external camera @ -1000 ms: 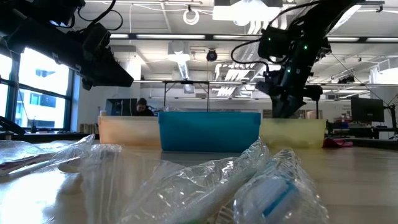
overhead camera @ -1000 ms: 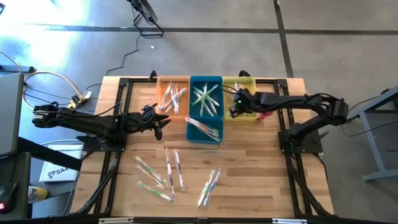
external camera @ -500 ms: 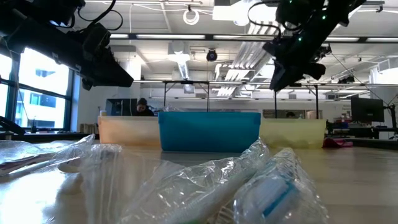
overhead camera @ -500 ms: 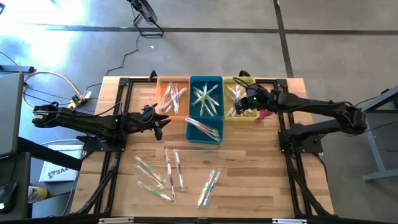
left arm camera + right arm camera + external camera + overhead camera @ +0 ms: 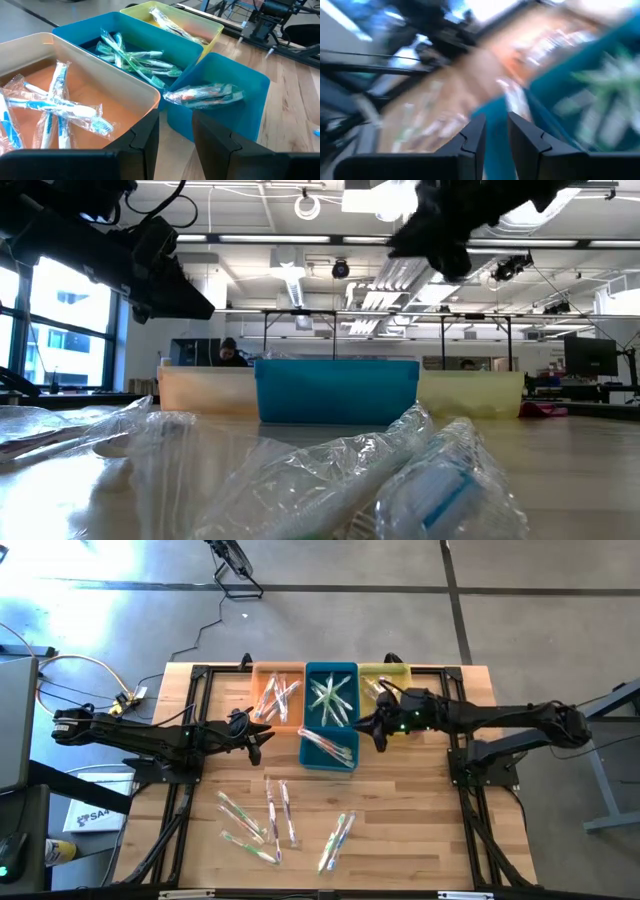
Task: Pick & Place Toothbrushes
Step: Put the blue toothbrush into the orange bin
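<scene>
Loose toothbrushes (image 5: 272, 812) in clear wrappers are scattered on the near half of the table (image 5: 400, 810), well apart from both pincers, and more are sorted into four bins along the far edge. The right pincer (image 5: 378, 730) is held above the gap between the yellow bin (image 5: 396, 671) and the small blue bin (image 5: 327, 750), just beside the wrapped brushes that lie across that small bin; nothing is seen between its fingers (image 5: 475, 137), which stand a narrow gap apart. The left pincer (image 5: 254, 740) hangs beside the orange bin (image 5: 278, 697), at the bin's near left corner, with its fingers (image 5: 147, 137) parted by a slim gap and empty. From the left wrist, blue-handled brushes (image 5: 55, 107) are seen in the orange bin, green ones (image 5: 135, 55) in the large blue bin (image 5: 331, 693), a wrapped brush in the yellow bin, and pink-handled ones (image 5: 202, 94) on the small blue bin. The bins stand touching in a row, the small blue one set in front of the large one. The right arm is stretched long and nearly level from the table's right side toward the middle; the left arm reaches in level from the left side. In the low view crumpled wrappers (image 5: 330, 475) fill the foreground, and a person (image 5: 229, 352) is seen far behind the bins.
</scene>
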Robot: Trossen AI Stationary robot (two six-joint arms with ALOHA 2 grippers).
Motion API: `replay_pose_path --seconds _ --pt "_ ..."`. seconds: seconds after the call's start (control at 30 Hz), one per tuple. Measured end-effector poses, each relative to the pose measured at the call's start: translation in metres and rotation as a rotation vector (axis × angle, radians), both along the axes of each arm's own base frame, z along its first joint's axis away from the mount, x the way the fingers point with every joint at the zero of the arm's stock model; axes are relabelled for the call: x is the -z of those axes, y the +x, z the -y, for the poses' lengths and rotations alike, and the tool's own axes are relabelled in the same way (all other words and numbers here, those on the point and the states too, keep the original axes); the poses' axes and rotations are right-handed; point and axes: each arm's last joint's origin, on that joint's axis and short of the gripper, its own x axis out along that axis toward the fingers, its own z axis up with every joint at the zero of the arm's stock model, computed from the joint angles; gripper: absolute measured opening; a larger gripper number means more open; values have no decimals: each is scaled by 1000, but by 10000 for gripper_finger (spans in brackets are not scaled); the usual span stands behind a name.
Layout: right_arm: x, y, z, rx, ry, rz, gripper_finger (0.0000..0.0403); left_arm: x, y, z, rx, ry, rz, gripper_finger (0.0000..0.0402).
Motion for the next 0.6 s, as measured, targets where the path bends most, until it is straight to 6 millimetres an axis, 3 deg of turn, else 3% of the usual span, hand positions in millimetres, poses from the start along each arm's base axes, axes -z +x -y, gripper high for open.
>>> replay_pose_path --seconds 0.17,0.33,0.6 --pt "-11 10 -18 -142 -122 139 70 0 0 0 0 0 1 113" --pt "-14 11 -32 -232 -246 168 70 0 0 0 1 0 1 113" --pt "-18 12 -39 -290 -413 211 70 0 0 0 2 -2 1 113"
